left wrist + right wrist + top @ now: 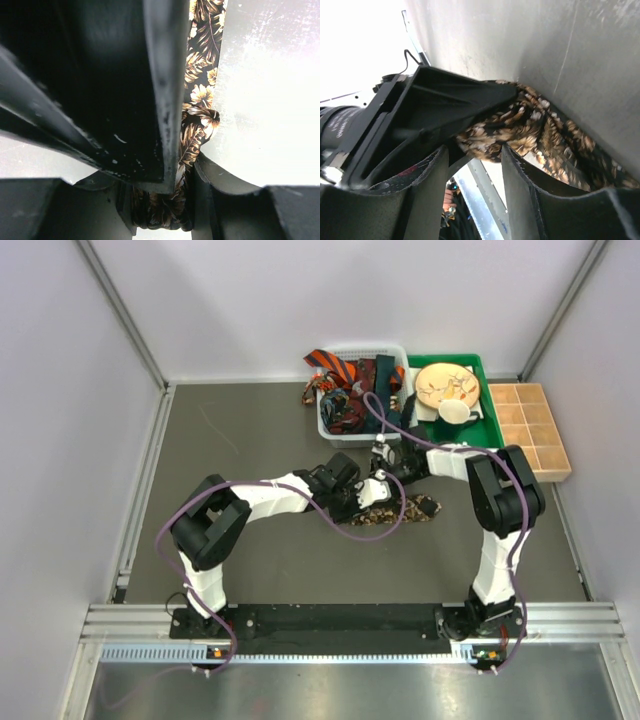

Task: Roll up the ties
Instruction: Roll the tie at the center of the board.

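Brown-black tie (422, 507) laid on worktop (250, 440) near front of white basket (324, 420), long axis parallel to basket front, free end pointed right. Rolled end pinched in left hand (367, 491). Right hand (382, 462) closing on the tie.

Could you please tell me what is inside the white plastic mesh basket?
The white plastic mesh basket holds a tangled heap of fabric neckties, including an orange-black striped tie and a dark red tie. They hide its floor and anything beneath.
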You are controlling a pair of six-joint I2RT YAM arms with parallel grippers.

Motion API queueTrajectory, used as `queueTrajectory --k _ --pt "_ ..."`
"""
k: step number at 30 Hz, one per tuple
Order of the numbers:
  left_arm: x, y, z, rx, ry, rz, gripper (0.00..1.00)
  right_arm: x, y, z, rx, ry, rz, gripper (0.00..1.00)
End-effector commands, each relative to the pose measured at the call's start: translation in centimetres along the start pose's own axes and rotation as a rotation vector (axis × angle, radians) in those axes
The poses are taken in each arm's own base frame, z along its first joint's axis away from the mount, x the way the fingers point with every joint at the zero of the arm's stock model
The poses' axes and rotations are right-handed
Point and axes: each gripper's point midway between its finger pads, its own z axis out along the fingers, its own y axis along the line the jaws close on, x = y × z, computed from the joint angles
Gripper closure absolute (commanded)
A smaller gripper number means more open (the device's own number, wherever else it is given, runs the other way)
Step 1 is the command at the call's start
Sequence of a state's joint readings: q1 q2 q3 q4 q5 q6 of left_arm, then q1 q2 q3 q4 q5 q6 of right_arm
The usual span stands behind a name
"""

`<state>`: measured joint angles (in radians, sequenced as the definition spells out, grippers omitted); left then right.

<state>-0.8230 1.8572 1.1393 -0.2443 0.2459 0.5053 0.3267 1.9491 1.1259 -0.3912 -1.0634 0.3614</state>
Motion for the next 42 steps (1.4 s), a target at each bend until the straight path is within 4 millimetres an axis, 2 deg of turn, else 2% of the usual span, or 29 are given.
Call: queueTrajectory --k 1,5,8,9,12,16,22,25,26,28,30,37,39,40,42 --pt "3.8 -1.3 1.7 0.045 0.122 0.001 0.9 -0.4 -0.2 1.3 -0.012 0.012 -0.026 0.54" --pt "4.0 -1.5 1.7 0.051 0.127 -0.001 0.89 0.3 -1.1 1.9 0.019 0.04 -0.01 0.55" --pt "3.9 -1.5 1.8 0.056 0.125 -0.002 0.89 0.1 -1.6 2.0 0.042 0.033 -0.012 0.66" --pt "3.9 -1.5 1.8 0.054 0.126 -0.003 0.89 0.2 -1.8 2.0 0.054 0.037 -0.004 0.79" --pt "3.9 -1.6 1.8 0.059 0.125 -0.005 0.85 0.3 -2.9 2.0 0.102 0.046 -0.001 1.0" --pt "3.7 -1.9 1.8 0.076 0.119 -0.016 0.79 0.5 -3.9 1.8 0.144 0.04 0.005 1.0" --pt "3.6 -2.1 1.6 0.082 0.112 -0.024 0.75 0.1 -4.8 0.8 0.193 -0.001 0.014 1.0" --pt "2.9 -1.9 1.2 0.075 0.074 -0.033 0.59 0.0 -5.4 0.4 0.234 -0.011 0.013 1.0" --pt "2.4 -2.0 1.0 0.083 0.055 -0.035 0.48 0.0 -5.6 0.3 0.246 -0.011 0.017 1.0" --pt "1.7 -1.7 0.7 0.077 0.018 -0.038 0.36 0.0 -6.1 0.2 0.277 -0.015 0.012 1.0" --pt "1.0 -1.5 0.3 0.086 -0.029 -0.037 0.31 0.0 -6.7 0.0 0.312 -0.021 0.015 1.0" --pt "-1.2 -0.8 -1.0 0.12 -0.219 -0.062 0.27 -0.2 -7.8 -0.8 0.395 -0.04 0.013 1.0" --pt "-2.4 0.1 -1.6 0.1 -0.298 -0.064 0.26 -0.3 -8.0 -1.0 0.415 -0.047 0.009 1.0" --pt "-2.5 -0.4 -1.7 0.131 -0.325 -0.062 0.25 -0.4 -8.0 -1.1 0.421 -0.051 0.008 1.0" --pt "-3.4 0.0 -2.1 0.126 -0.388 -0.046 0.24 -0.7 -8.2 -1.3 0.443 -0.063 0.006 1.0"
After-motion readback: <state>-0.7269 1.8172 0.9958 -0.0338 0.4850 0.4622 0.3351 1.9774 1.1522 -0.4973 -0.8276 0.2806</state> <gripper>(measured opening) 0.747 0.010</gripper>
